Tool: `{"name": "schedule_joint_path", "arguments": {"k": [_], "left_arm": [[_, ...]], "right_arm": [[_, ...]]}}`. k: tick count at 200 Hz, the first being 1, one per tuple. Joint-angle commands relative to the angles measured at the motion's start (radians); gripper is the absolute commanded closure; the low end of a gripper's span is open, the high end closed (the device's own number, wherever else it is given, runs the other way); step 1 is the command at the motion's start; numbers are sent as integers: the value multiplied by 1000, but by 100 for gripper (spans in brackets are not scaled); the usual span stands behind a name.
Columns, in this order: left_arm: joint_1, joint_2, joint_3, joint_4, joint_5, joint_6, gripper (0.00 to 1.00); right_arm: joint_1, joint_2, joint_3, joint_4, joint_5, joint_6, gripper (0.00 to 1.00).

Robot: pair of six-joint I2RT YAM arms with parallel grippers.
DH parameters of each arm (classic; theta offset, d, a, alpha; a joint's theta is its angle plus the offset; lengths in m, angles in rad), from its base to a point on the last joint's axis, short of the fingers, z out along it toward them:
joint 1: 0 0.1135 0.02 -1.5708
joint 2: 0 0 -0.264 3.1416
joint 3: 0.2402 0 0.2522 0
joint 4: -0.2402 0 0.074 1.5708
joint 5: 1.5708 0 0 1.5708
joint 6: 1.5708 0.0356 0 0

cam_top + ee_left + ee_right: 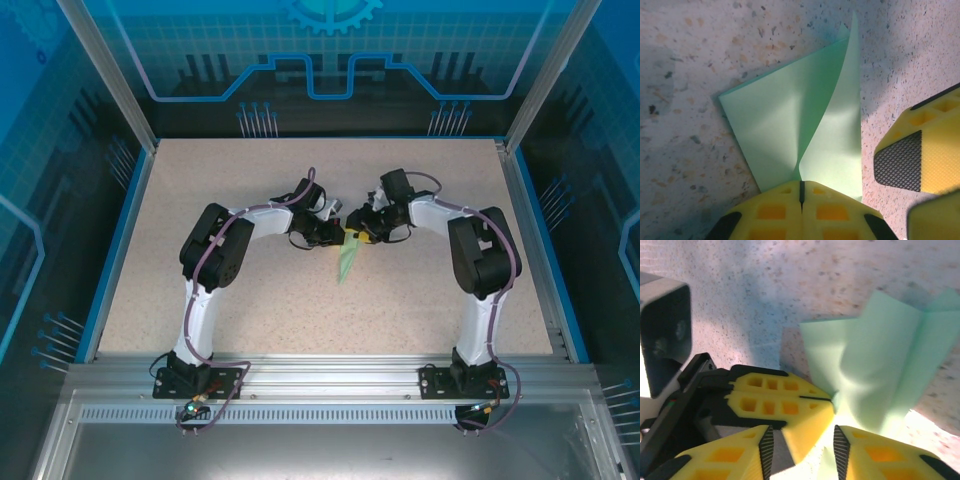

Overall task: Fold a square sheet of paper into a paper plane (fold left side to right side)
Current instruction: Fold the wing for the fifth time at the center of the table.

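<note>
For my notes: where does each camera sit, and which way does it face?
Top external: above and behind, looking down on the table; left arm and right arm, bases nearest.
Left wrist: on the left arm, facing down along its left hand, shut on the green paper.
Right wrist: on the right arm, looking past its open right hand at that paper.
Shared: both wrist views show the paper and the other arm's hand.

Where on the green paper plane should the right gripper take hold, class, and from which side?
Probably the raised flap of the paper plane, from the right arm's side. The left gripper pinches the far end, and that flap curls up off the table, so the open right gripper beside it could slip a finger either side.
</note>
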Motion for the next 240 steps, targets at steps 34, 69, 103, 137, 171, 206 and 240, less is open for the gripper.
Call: {"name": "schedule_joint_path", "arguments": {"k": [34, 69, 103, 137, 171, 206, 240], "left_arm": [[-10, 29, 6, -22, -22, 16, 97], [-11, 29, 6, -21, -22, 14, 97], [-11, 28, 6, -22, -21, 15, 97], [-12, 28, 6, -22, -21, 14, 97], [-12, 29, 7, -24, -26, 16, 97], [-12, 30, 5, -25, -29, 16, 97], [-12, 30, 4, -26, -40, 16, 98]], "right_arm": [[-12, -62, -65, 58, -31, 4, 84], [6, -43, -42, 9, -6, -6, 92], [18, -21, -31, -17, 13, -11, 94], [29, 1, -26, -30, 17, -15, 94], [32, 20, -15, -43, 28, -24, 94], [36, 36, -11, -46, 33, -29, 93], [37, 46, -10, -40, 38, -31, 94]]}}
